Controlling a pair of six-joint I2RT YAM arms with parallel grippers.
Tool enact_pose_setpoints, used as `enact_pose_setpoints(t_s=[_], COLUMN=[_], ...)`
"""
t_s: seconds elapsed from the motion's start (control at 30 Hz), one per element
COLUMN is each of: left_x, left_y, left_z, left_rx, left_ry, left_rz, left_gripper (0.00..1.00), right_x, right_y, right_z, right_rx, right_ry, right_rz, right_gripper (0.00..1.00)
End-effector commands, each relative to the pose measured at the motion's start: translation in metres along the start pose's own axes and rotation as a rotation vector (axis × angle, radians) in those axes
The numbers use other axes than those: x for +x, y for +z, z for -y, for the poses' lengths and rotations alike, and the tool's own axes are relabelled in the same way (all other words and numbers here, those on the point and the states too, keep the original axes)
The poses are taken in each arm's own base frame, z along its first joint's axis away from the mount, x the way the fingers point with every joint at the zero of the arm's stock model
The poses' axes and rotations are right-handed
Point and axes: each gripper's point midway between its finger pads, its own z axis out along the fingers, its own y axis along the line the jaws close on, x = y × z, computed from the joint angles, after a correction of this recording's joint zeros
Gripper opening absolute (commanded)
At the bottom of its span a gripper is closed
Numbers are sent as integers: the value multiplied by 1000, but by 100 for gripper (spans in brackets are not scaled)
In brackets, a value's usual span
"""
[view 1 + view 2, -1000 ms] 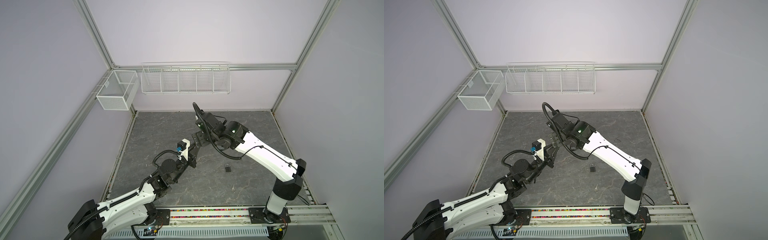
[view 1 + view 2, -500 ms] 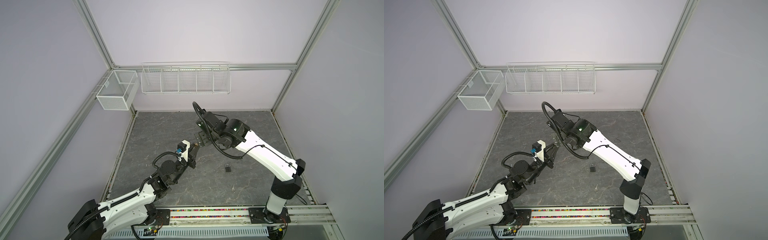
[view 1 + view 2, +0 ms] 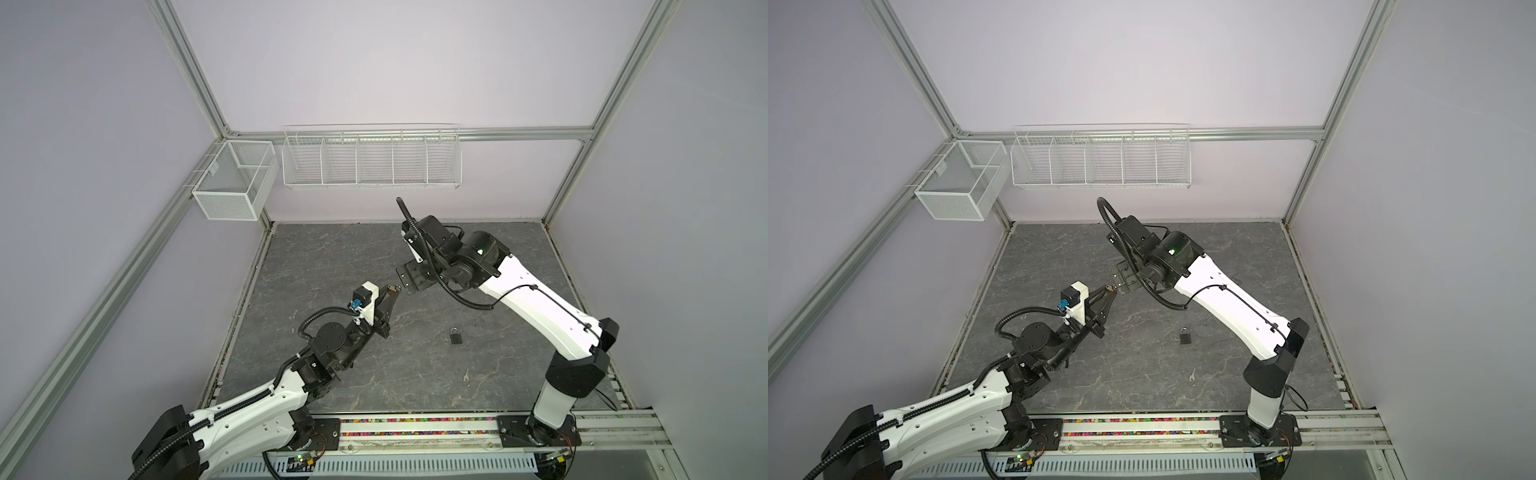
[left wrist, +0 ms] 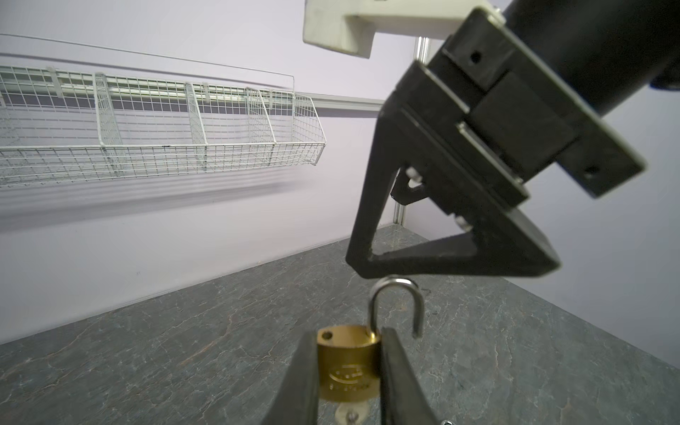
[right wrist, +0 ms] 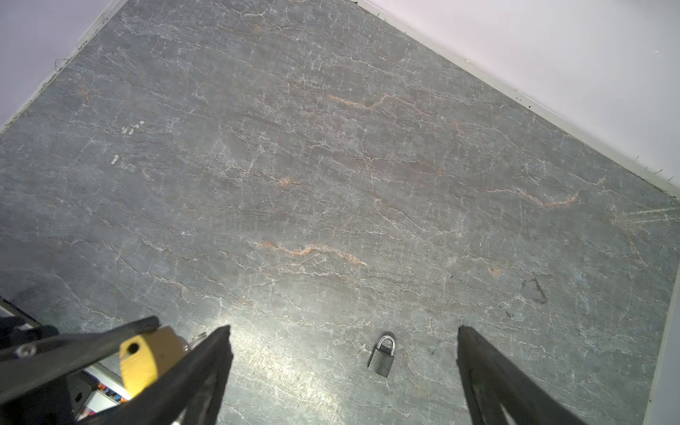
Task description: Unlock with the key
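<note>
Two padlocks are in view. The left gripper (image 3: 391, 291) is clamped on the brass padlock (image 4: 347, 368), its fingers (image 4: 305, 371) pressing the body's two narrow sides and holding it in the air above the left-centre of the table (image 3: 332, 257). The lock's shackle (image 4: 395, 287) is swung open: one leg sits in the body, the other hangs free beside it. A pale key (image 4: 349, 411), blurred, sticks out of the end opposite the shackle. The right gripper (image 5: 344, 331) is spread wide with nothing between its fingers, just beyond the shackle's top; whether they touch I cannot tell. A grey padlock (image 3: 455, 336), shackle closed, lies flat on the table well apart from both grippers, with a small pale item (image 3: 466, 377), too small to identify, nearer the front edge.
</note>
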Motion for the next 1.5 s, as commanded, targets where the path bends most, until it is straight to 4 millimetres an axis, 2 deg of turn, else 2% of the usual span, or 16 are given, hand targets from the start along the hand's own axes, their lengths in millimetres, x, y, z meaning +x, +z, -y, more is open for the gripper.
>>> enact_pose_setpoints(t_s=[0.0,0.2,0.3,0.4,0.57,0.73,0.9,1.1,1.47], left_x=[-3,-3,-4,-8,-11,-12,-13,-15,-15], left_y=[1,4,4,5,6,6,6,5,4], left_z=[-1,-14,-14,-14,-12,-12,-12,-12,-14], left_rx=[-13,-93,-100,-99,-90,-90,-88,-91,-97], left_ry=[11,-34,-43,-53,-60,-72,-75,-77,-77], left_rz=[-3,-46,-55,-50,-51,-51,-50,-47,-45], left_gripper=[0,0,0,0,0,0,0,0,0], right_x=[2,7,10,10,7,5,6,11,13], right_y=[-17,-30,-33,-34,-25,-16,-9,1,1], right_z=[8,1,-10,-24,-34,-32,-39,-28,-24], right_rx=[5,-63,-110,-166,-192,-165,-190,-124,-112], right_ry=[-22,-34,-50,-67,-69,-60,-63,-63,-60], right_rz=[21,57,58,65,60,61,44,22,21], right_gripper=[96,96,96,96,96,97,97,97,97])
